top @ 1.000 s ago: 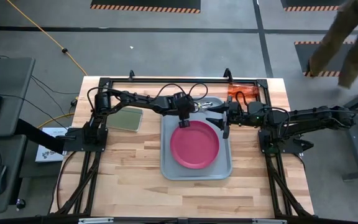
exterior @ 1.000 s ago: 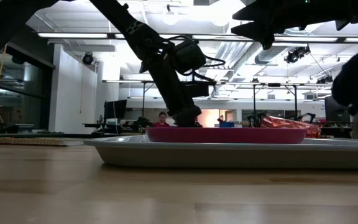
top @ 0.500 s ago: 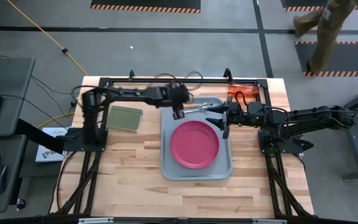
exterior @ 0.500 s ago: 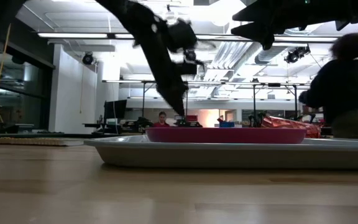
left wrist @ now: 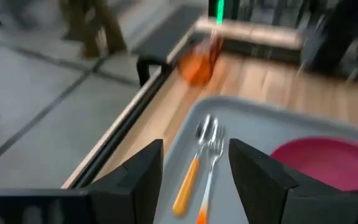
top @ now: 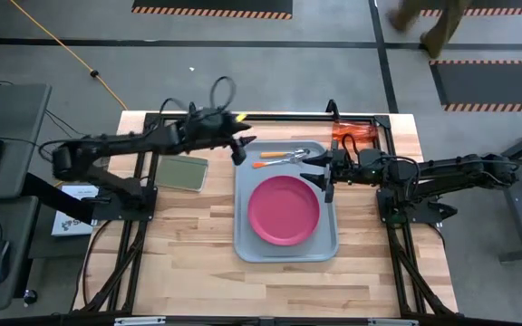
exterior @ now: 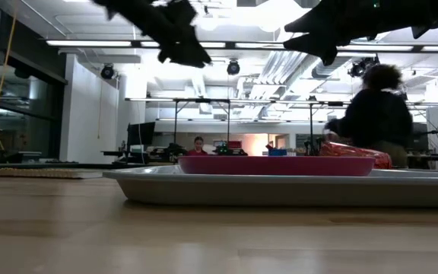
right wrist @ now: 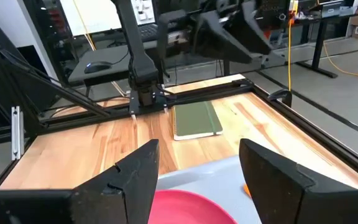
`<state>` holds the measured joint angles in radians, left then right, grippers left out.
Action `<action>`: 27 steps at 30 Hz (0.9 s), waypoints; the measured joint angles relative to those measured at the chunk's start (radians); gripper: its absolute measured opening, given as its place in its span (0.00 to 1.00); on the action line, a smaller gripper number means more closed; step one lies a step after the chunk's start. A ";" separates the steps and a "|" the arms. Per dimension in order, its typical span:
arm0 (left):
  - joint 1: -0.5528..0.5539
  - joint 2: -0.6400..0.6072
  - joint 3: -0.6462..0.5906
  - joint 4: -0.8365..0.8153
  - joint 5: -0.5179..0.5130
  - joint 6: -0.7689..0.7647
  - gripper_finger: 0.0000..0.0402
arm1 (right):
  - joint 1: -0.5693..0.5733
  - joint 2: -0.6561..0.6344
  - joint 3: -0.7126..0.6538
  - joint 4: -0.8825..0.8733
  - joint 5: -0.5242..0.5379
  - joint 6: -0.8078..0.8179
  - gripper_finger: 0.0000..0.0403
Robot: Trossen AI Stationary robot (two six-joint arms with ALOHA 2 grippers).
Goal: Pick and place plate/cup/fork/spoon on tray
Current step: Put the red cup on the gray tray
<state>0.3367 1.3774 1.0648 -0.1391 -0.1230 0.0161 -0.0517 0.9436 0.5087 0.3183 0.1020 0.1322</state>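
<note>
High view shows our left gripper (top: 239, 149) lifted off the tray's (top: 242, 237) far-left corner, jaws parted and empty. The plate (top: 284, 210) lies in the tray's middle; fork (top: 288, 154) and spoon (top: 279, 162) rest side by side along its far edge. Our right gripper (top: 326, 174) hovers at the tray's right rim, fingers apart, holding nothing. We judge the cup (top: 347, 139), at the table's far-right corner beside the tray, to be the remaining item; the next move calls for the right gripper to reach it.
</note>
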 joint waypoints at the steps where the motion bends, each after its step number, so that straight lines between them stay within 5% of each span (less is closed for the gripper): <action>1: 0.000 -0.036 -0.069 0.083 0.007 -0.008 0.43 | 0.000 0.000 0.000 0.000 0.000 0.000 0.53; 8: 0.001 -0.201 -0.546 0.657 0.017 -0.142 0.43 | 0.000 0.000 0.000 -0.001 0.050 -0.001 0.53; 13: 0.002 -0.215 -0.747 0.991 0.013 -0.249 0.43 | -0.001 0.000 0.000 0.000 0.153 0.000 0.53; 24: 0.002 -0.213 -0.802 1.007 0.013 -0.250 0.43 | -0.046 0.103 0.000 -0.046 0.741 0.136 0.53; 27: 0.002 -0.213 -0.788 1.009 0.013 -0.250 0.43 | -0.141 0.171 0.035 -0.141 0.775 0.179 0.53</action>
<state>0.3382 1.1648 0.2770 0.8698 -0.1101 -0.2340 -0.1931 1.1149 0.5439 0.1769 0.8772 0.3115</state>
